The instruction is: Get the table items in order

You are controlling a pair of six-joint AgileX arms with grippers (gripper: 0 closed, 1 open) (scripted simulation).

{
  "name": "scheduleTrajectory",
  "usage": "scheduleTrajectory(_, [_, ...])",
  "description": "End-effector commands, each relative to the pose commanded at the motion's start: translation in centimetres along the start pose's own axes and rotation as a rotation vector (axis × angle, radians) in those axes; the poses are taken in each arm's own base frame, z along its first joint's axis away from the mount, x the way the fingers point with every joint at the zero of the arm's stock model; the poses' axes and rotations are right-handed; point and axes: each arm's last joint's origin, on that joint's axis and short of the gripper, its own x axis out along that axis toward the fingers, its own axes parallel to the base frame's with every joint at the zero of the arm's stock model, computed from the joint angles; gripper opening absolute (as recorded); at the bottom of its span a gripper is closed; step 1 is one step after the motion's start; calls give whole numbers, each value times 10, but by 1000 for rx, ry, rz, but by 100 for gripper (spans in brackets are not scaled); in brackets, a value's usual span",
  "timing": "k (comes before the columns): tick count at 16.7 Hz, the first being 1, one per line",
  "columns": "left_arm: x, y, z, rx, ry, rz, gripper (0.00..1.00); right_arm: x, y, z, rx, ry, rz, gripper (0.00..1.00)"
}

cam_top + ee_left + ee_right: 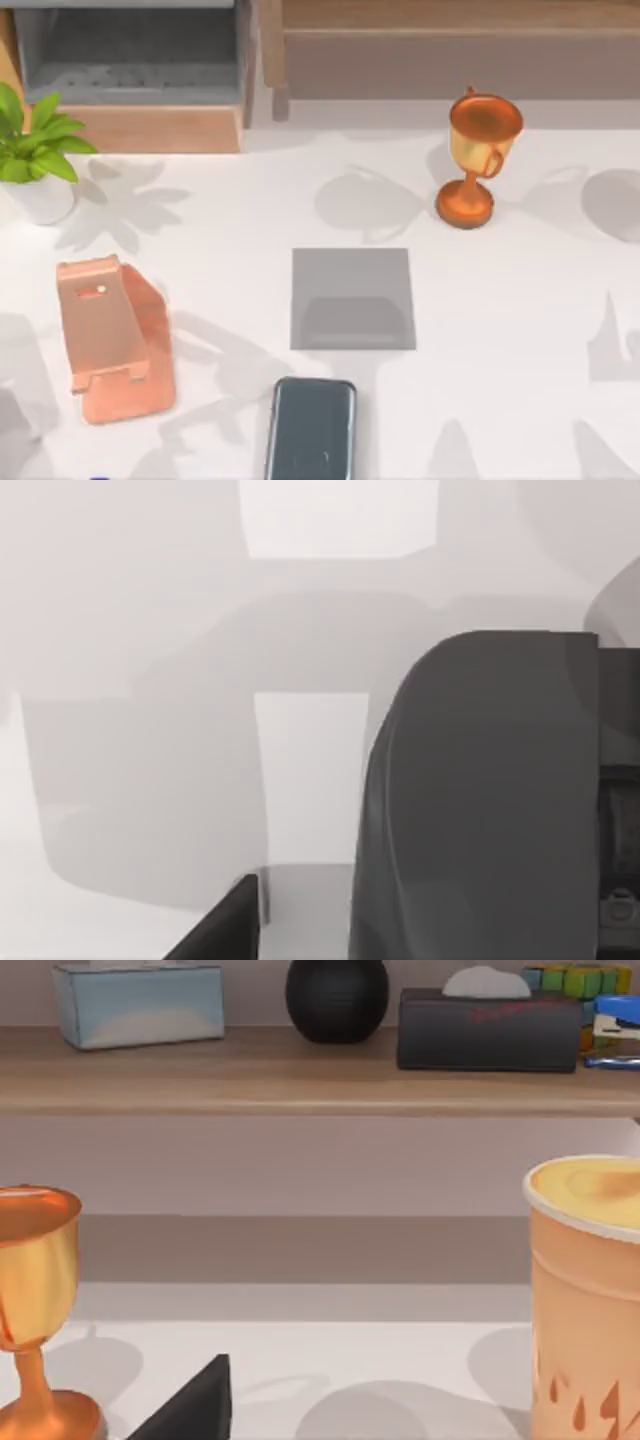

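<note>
**Trophy, pad, stand and phone laid out on the white surface**

The copper-gold trophy cup (pixel 478 160) stands upright toward the far right of the surface (pixel 520 330), well apart from the other items. The flat grey square pad (pixel 352 298) lies near the middle, with nothing on it. The salmon-pink phone stand (pixel 112 338) sits toward the left edge, nothing resting in it. The dark blue-grey smartphone (pixel 311 428) lies flat at the near edge, just in front of the pad's near-left corner and to the right of the stand, touching neither. A green potted plant (pixel 38 152) in a white pot stands at the far-left corner, in front of a wooden cabinet (pixel 150 125).

In the right wrist view the trophy cup (pixel 35 1305) stands upright on the surface, with an orange paper cup (pixel 590 1300) well apart from it. Behind them a wooden shelf (pixel 300 1075) carries a light blue tissue box (pixel 138 1002), a round black vase (pixel 337 998) and a dark tissue box (pixel 487 1028). A dark finger (pixel 190 1410) of the right tool pokes in low in this view; whether that tool is open or closed I cannot tell.

In the left wrist view a dark grey finger (pixel 480 800) of the left tool hangs over the pale, shadowed surface; its state I cannot tell either.
</note>
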Motion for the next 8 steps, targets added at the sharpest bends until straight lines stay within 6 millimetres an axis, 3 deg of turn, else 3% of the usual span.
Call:
scheduleTrajectory(5, [-26,2,6,-1,-23,-4,0,0,0,0,0,0,0,100])
scheduleTrajectory(8, [-55,3,8,1,-13,-8,0,0,0,0,0,0,0,100])
